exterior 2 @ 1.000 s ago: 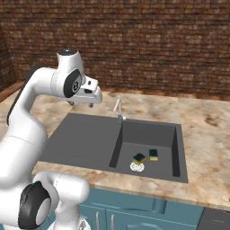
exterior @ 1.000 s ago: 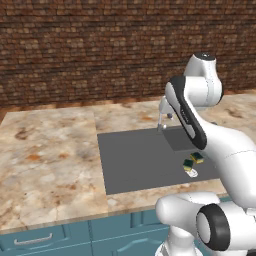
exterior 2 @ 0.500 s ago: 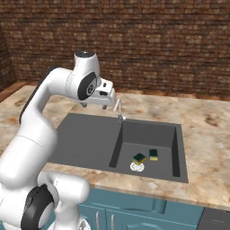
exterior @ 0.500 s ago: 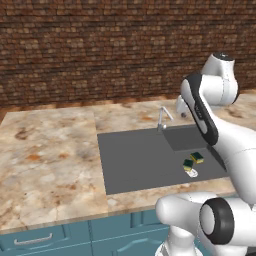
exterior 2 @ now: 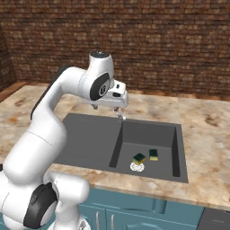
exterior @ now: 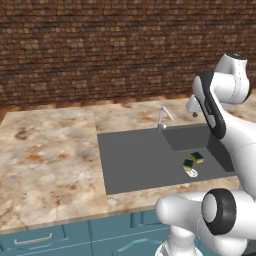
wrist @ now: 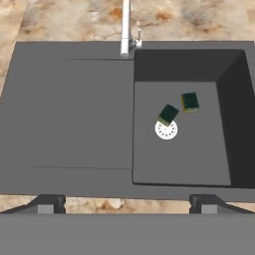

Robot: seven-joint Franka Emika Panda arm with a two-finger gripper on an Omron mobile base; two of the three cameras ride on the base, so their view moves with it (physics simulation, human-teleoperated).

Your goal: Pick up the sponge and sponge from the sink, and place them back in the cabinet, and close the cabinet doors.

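- Drawers (exterior: 75, 239) in teal, with silver handles, are running along the counter's near edge, closest to the base.
- Marble counter (exterior: 47, 160) is framing the sink (wrist: 74, 109) on all sides, its flat drainboard lying beside the deeper basin.
- Both sponges are sitting on the basin floor with green scouring faces up: one sponge (wrist: 168, 114) is tilted and touching the white drain (wrist: 166, 130), the second sponge (wrist: 190, 101) is lying just beside it, nearer the far wall.
- The gripper (wrist: 124, 204) is hanging high above the sink with its jaws spread wide and nothing between them; the hand camera is looking straight down, which I judge to be a lining-up pose for a descent onto a sponge.
- The faucet (exterior 2: 120, 113) is standing at the basin's far rim, close enough to the arm's path to deserve care.
- A brick wall (exterior 2: 170, 45) is closing the scene behind.
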